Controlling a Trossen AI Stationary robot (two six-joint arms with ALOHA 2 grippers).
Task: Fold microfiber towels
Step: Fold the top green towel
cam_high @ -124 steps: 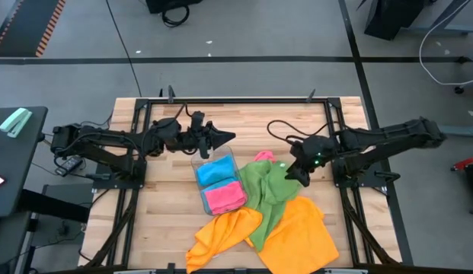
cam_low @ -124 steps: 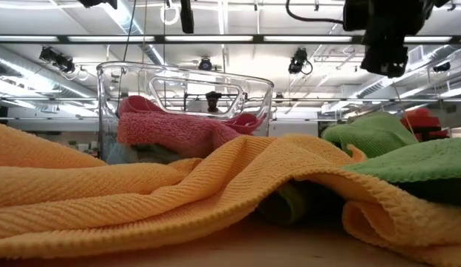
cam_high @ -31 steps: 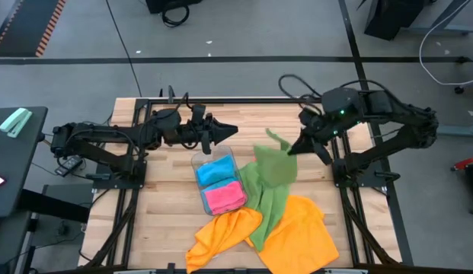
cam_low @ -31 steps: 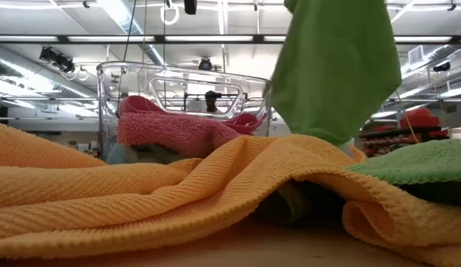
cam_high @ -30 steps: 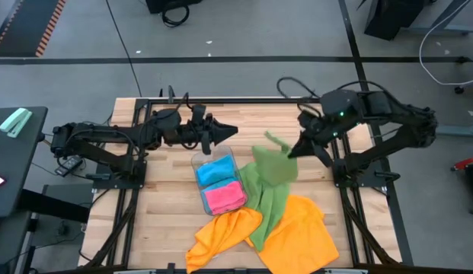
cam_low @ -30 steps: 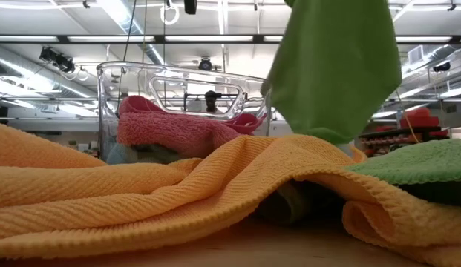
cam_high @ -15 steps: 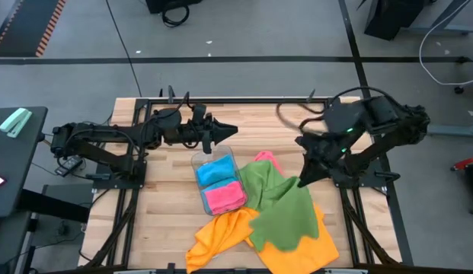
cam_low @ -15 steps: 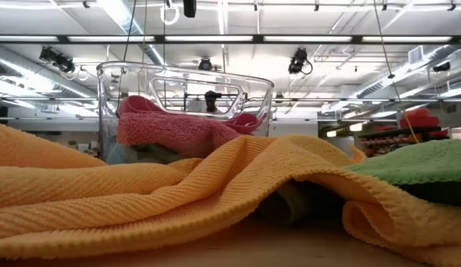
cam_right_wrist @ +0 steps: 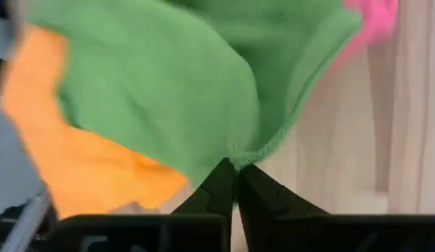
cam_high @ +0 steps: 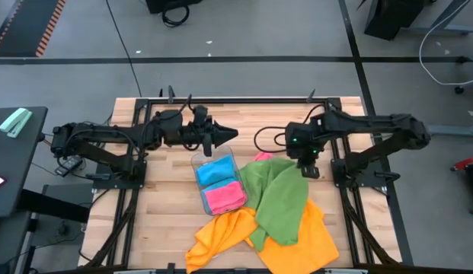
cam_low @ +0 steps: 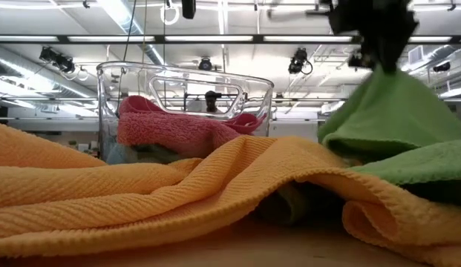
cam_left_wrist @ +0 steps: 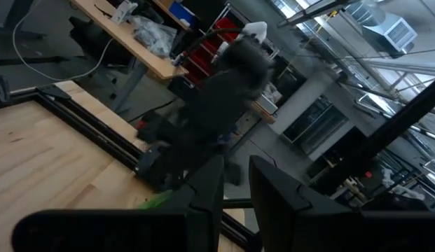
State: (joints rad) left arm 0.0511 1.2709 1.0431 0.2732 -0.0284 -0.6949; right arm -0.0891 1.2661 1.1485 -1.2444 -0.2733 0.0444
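No readable writing. The right end effector (cam_right_wrist: pixel 236 170), at centre frame, pinches the green towel's (cam_high: pixel 280 199) edge; the left end effector (cam_high: pixel 230 135) stands slightly parted, empty.

Towels (cam_high: pixel 286 205) right of tray (cam_high: pixel 218 183)

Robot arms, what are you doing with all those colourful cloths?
The right gripper is pinching the edge of a green towel that lies over the orange towels on the wooden table. The left gripper waits in the air above a clear tray, which already holds a blue towel and a pink towel.
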